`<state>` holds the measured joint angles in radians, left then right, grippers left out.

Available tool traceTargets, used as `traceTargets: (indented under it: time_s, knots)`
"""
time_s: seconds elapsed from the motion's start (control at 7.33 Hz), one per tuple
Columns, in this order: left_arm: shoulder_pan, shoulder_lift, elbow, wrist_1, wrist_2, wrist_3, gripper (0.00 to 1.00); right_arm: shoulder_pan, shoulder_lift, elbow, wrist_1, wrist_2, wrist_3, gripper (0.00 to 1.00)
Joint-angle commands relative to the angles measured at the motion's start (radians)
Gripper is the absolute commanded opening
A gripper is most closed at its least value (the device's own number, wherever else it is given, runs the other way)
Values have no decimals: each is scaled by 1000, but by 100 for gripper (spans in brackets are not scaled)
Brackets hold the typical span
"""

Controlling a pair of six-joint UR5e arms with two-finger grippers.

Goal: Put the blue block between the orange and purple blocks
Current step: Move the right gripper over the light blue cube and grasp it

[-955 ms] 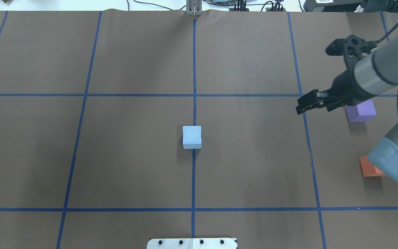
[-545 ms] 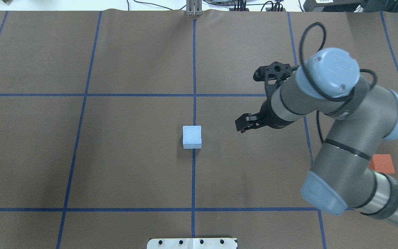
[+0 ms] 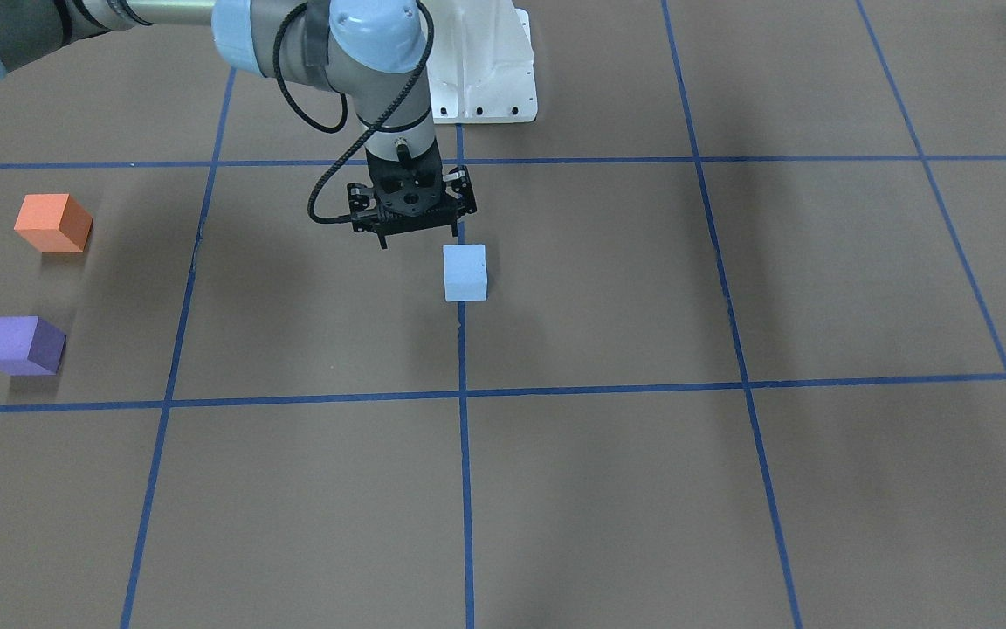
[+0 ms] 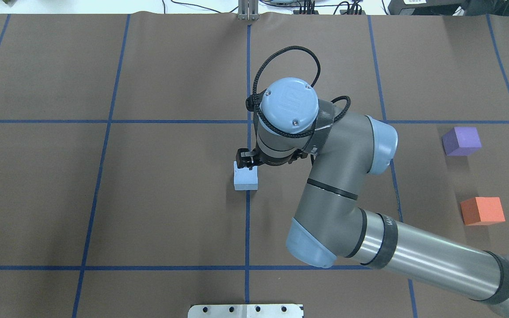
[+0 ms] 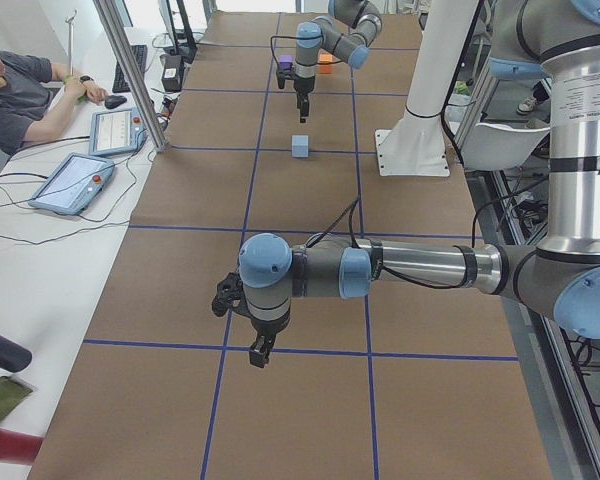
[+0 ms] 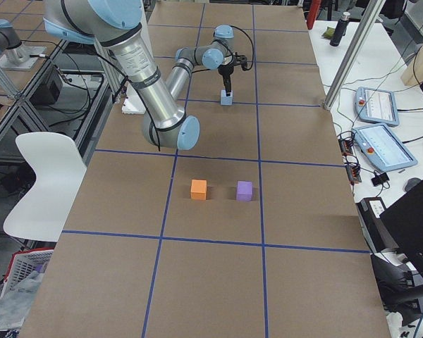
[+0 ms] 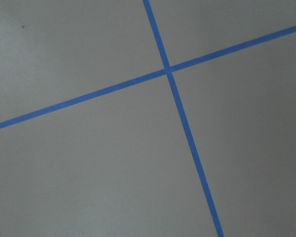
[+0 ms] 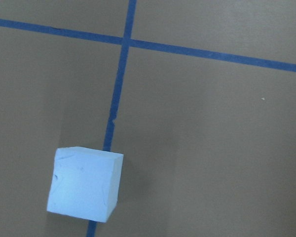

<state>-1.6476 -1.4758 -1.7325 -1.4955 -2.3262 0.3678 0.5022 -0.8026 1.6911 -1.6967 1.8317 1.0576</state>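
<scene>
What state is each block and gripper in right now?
Blue block: on the table, ungripped.
Orange block: on the table, apart from purple.
Purple block: on the table, untouched.
Right gripper: open, empty, near blue block.
Left gripper: cannot tell open or shut.

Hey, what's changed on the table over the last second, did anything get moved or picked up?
The right hand swung from beside the purple block to the middle and now hangs open just above the blue block, gripping nothing. The blue block, purple block and orange block stayed where they were.
</scene>
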Motion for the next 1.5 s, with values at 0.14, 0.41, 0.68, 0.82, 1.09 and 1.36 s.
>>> traceTargets:
  time_s: [0.14, 0.41, 0.68, 0.82, 1.09, 1.36]
  knots:
    - [0, 0, -1, 0, -1, -3, 100, -50, 55, -169, 135, -43, 61, 100]
    - [0, 9, -1, 0, -22, -4, 100, -68, 75, -224, 161, -71, 64, 100]
    - [-1, 18, -2, -2, -30, -6, 100, -76, 74, -298, 236, -75, 64, 98]
    - [0, 22, -2, -2, -31, -7, 100, -74, 77, -297, 235, -78, 65, 66]
    - [0, 23, -2, -2, -32, -7, 100, -74, 77, -285, 226, -71, 64, 0]
    - [0, 23, -2, -2, -30, -9, 100, -56, 59, -196, 145, -65, 61, 0]
